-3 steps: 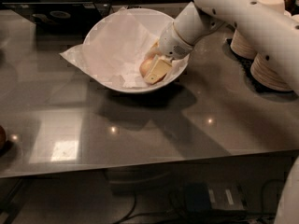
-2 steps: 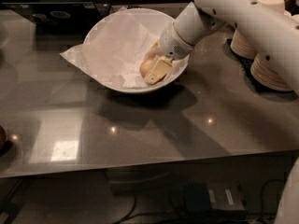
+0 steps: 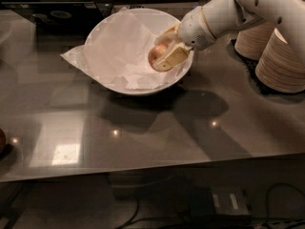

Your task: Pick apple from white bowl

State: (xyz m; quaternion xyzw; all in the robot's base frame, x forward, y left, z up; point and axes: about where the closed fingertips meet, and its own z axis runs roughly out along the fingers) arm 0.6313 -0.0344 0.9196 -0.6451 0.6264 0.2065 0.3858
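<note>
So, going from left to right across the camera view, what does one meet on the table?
Dark round object → white bowl → stacked beige paper bowls. The gripper sits within the bowl's span, its jaws shut on the apple.

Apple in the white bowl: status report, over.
Gripper inside the large white bowl, jaws closed on the small round yellow-red apple. Apple over crumpled white paper lining. Stacked beige paper bowls stand apart, not in the way.

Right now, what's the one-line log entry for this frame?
gripper: inside white bowl, shut on apple | apple: inside rim | lift: not yet clear of bowl
</note>
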